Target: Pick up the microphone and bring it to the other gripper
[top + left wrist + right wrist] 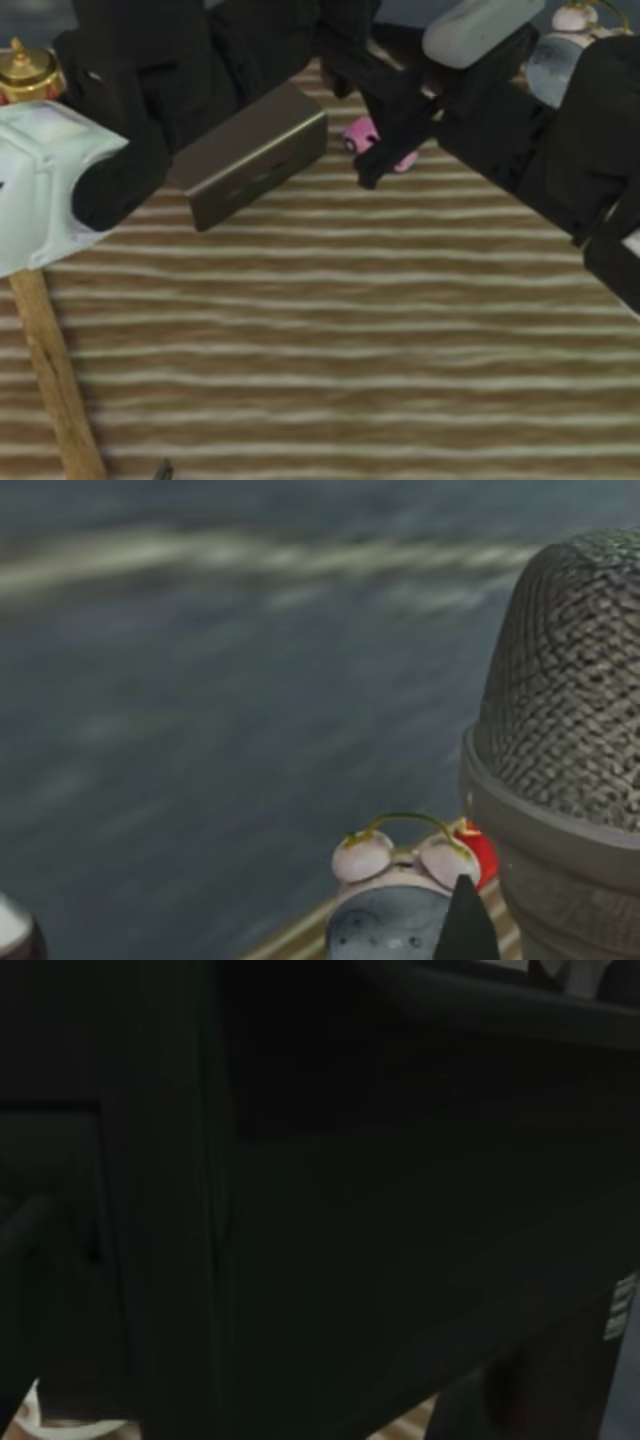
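In the left wrist view the microphone's silver-grey mesh head [570,700] fills one side of the picture, very close to the camera, with its collar just below it. A black pointed tip [465,925] stands right beside it. From above, my left arm [180,70] and my right arm [540,140] meet high over the table's far middle. A slim black stick [385,150] juts from the right arm's end across the pink toy car [362,133]. I cannot tell whether that stick is the handle, or which gripper holds the microphone. The right wrist view is dark.
An olive-brown box [250,150] lies at the far middle-left. A gold bell [25,68] sits at the far left, and a wooden handle [50,370] runs down the left side. An alarm clock [570,40] [400,880] stands at the far right, beside something red [482,850].
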Robot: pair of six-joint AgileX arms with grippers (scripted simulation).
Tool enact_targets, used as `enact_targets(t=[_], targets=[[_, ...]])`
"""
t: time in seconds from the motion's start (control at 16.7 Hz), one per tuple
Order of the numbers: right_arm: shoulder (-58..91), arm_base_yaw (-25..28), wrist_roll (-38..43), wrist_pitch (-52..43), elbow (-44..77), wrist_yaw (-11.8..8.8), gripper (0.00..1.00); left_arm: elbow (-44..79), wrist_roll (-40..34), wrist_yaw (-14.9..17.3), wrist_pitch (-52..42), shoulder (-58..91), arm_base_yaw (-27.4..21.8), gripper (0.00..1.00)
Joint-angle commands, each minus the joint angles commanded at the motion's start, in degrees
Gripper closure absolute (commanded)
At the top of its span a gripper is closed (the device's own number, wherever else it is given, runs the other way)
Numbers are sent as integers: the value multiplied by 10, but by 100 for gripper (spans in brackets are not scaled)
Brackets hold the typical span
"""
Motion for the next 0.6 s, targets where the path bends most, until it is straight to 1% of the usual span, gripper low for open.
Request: enact_targets(t=[0.3,0.36,0.6], targets=[[0,0,0,0,0,0,2,0,0,0,0,0,0,100],[0,0,0,0,0,0,0,0,0,0,0,0,0,100],[0,0,0,0,0,0,0,0,0,0,0,0,0,100]])
